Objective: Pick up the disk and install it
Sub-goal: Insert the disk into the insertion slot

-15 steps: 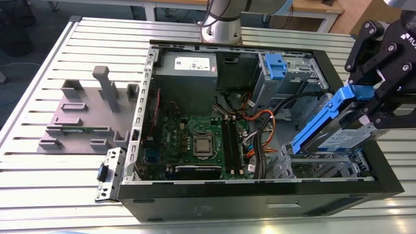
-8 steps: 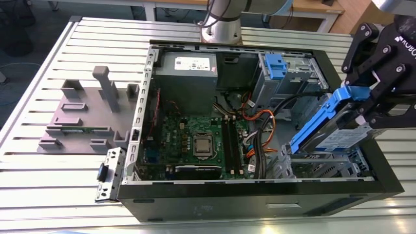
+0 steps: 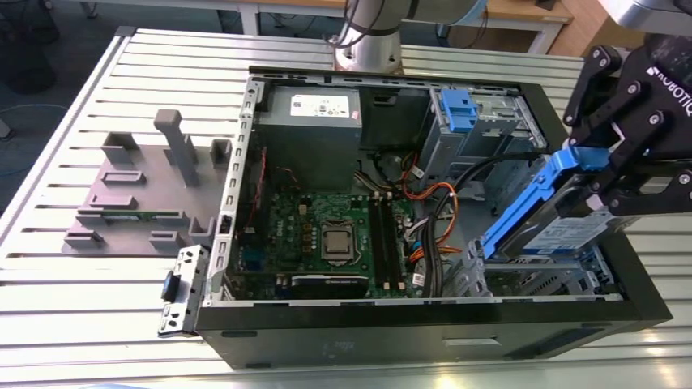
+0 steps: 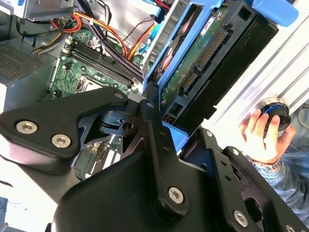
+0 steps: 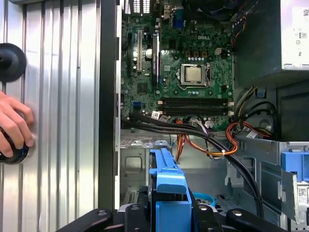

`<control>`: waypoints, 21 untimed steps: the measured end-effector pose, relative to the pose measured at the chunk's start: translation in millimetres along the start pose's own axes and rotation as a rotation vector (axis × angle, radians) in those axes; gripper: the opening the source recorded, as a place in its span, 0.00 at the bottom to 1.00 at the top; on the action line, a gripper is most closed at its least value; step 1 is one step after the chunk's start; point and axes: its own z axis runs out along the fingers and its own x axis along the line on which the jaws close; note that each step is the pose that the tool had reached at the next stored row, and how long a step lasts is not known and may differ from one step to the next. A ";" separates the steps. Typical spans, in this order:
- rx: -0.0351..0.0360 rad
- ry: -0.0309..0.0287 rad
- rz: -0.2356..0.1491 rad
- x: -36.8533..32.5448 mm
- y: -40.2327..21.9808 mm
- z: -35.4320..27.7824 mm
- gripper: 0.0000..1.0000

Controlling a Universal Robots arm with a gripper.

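The disk (image 3: pixel 565 235), a silver-grey drive with a white-and-blue label in a bright blue bracket, hangs tilted over the drive cage (image 3: pixel 540 278) at the near corner of the open computer case (image 3: pixel 433 312), on the exterior view's right. My gripper (image 3: pixel 605 174) is shut on the disk's upper end. In the second wrist view the disk (image 4: pixel 203 58) shows its green circuit board and connector side, with a black finger (image 4: pixel 153 126) pressed on the blue frame. In the first wrist view the blue bracket (image 5: pixel 166 179) rises edge-on between the fingers, above the cage floor.
Inside the case lie the motherboard (image 3: pixel 324 235), a grey power supply (image 3: pixel 313 121), orange and black cables (image 3: pixel 433 219) and a blue latch piece (image 3: pixel 459 109). A grey fixture (image 3: pixel 141 186) sits on the slatted table. A person's hand (image 5: pixel 12 125) rests on a black knob beside the case.
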 end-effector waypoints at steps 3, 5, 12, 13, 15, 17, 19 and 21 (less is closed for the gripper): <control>0.0000 0.0000 0.000 -1.7 -0.4 2.5 0.37; 0.0000 -0.0001 0.000 -2.4 -0.5 4.0 0.37; 0.0000 0.0002 0.000 -3.1 -0.7 9.9 0.37; 0.0000 0.0001 0.000 -3.1 -0.7 10.8 0.37; 0.0000 0.0000 0.000 -2.9 -0.8 12.3 0.37; 0.0000 0.0000 0.000 -2.8 -0.9 13.9 0.37; 0.0000 0.0000 0.000 -2.8 -0.9 15.6 0.37; 0.0000 -0.0001 0.000 -2.7 -1.0 17.3 0.37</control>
